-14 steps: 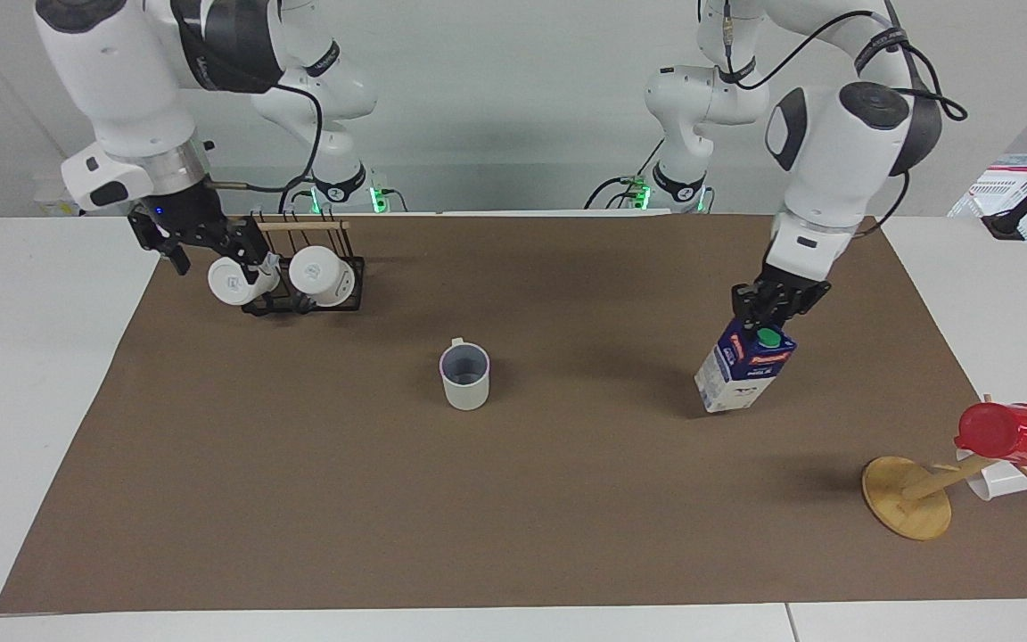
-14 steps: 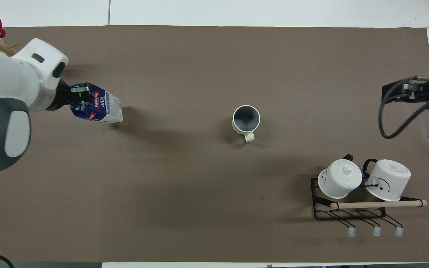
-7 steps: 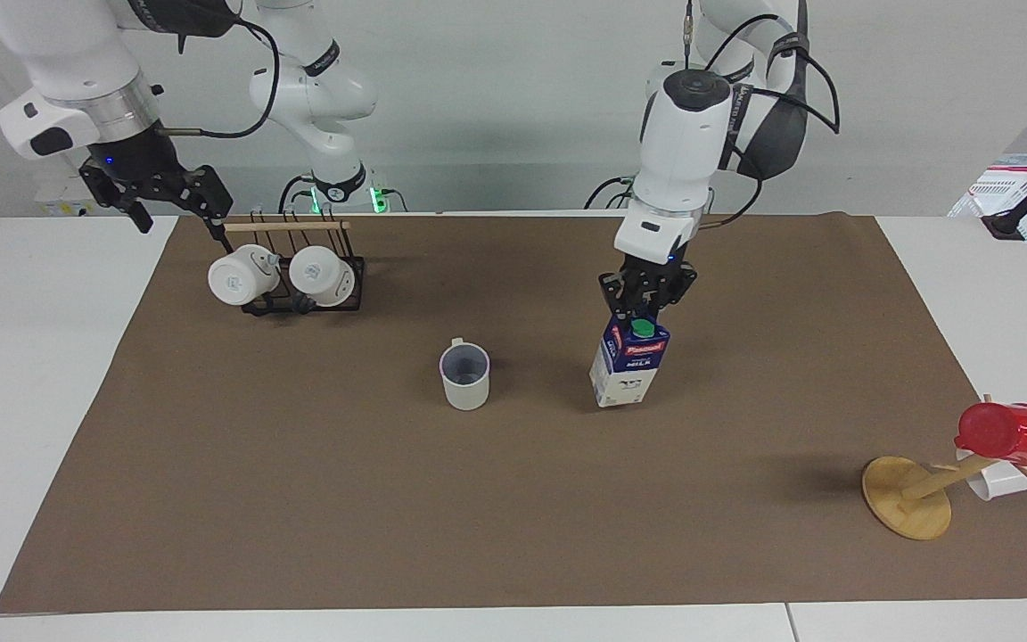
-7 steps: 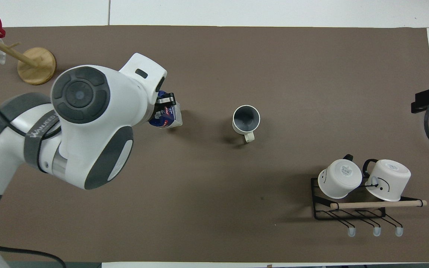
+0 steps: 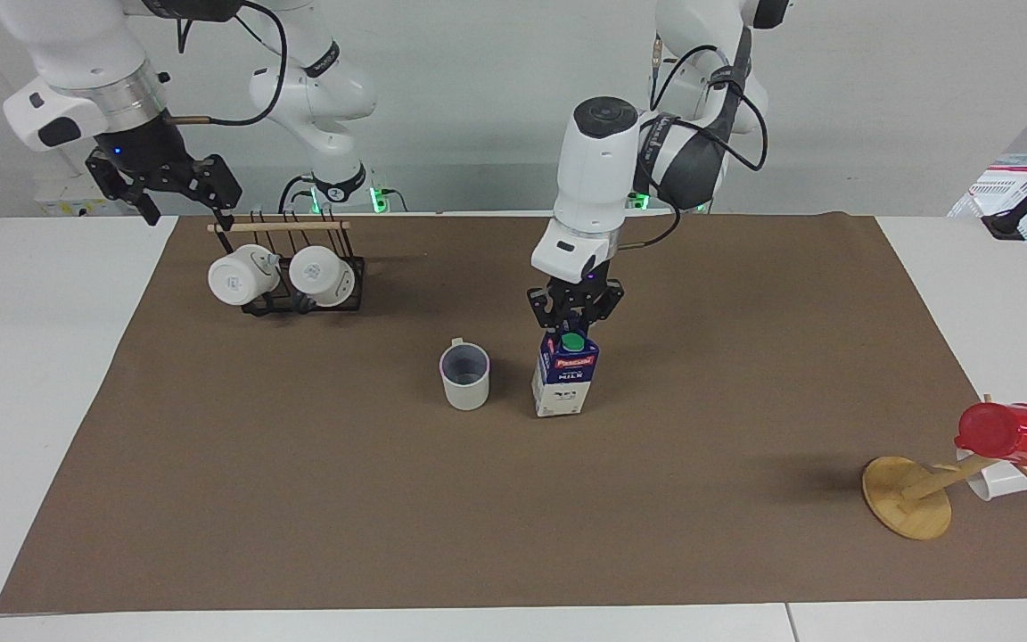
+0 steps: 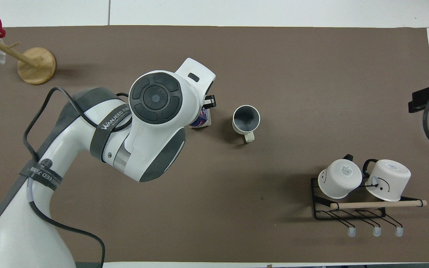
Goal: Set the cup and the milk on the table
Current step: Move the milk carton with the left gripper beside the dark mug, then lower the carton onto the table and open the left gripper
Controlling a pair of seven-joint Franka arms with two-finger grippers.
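A: How does the milk (image 5: 565, 376) handle, do you think?

B: It is a small gable-top carton, so I judge it light and stiff at the folded ridge, softer on its flat sides. The ridge by the green cap is the sensible hold, and that is where the left gripper (image 5: 574, 323) clamps it from above. The carton hangs straight below the fingers, upright, its base at or just above the brown sheet of the table (image 5: 299, 499); I cannot tell whether it touches.

A: And the cup (image 5: 464, 376)?

B: It stands upright on the sheet just beside the carton, toward the right arm's end, handle toward the robots. It looks rigid and breakable; the rim or the handle would serve as a hold. Nothing grips it.

A: The right gripper (image 5: 179, 185)?

B: It waits in the air over the table's edge, beside the black rack (image 5: 299, 267), holding nothing; its fingers look spread apart.

A: Give me the count.

B: One carton, one grey cup. Two white mugs (image 6: 363, 179) on the rack. One red cup (image 5: 1008, 433) on the wooden stand (image 5: 907, 496), with one white cup half hidden below it.
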